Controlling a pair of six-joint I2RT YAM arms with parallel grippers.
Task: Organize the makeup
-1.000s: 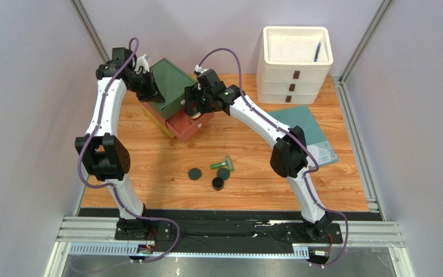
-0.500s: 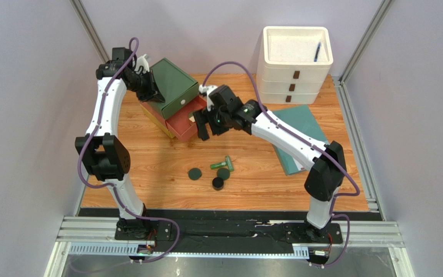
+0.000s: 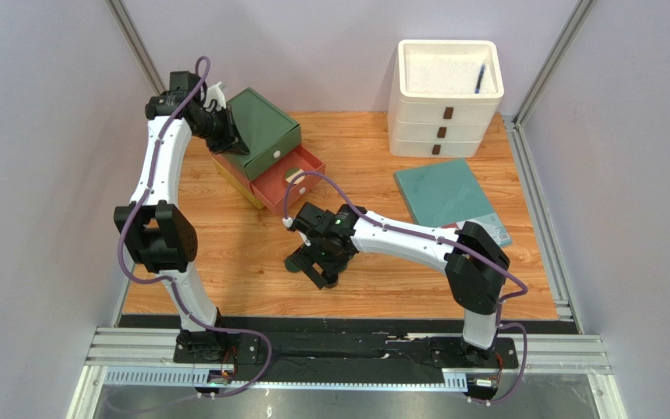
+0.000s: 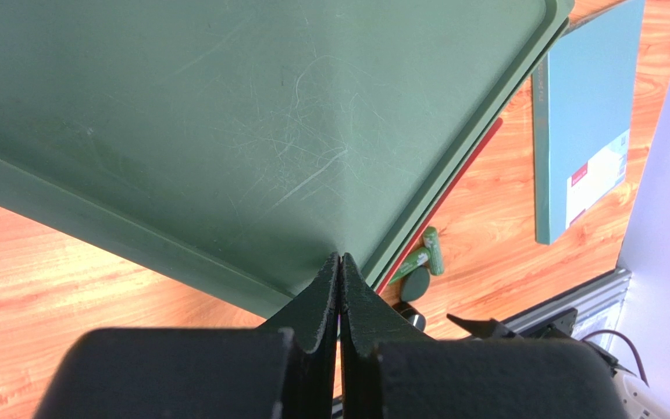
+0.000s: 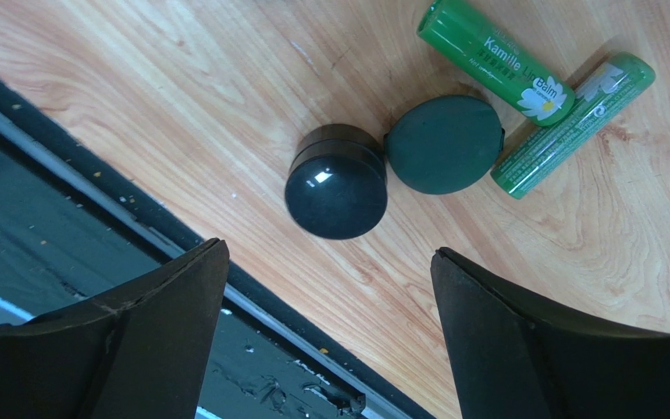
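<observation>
Right wrist view: we see the right gripper (image 5: 330, 249) spread wide over the dark jar (image 5: 336, 192) by the worktop's near edge, compact (image 5: 444, 144) touching it, green tube (image 5: 496, 63) beyond. Left gripper (image 4: 339, 262) is shut over the green drawer box far-left, probably steadying it.

A teal book (image 3: 446, 192) lies on the counter (image 3: 225, 253) near white stacked drawers (image 3: 446, 113) holding a blue pen (image 3: 480, 78).
</observation>
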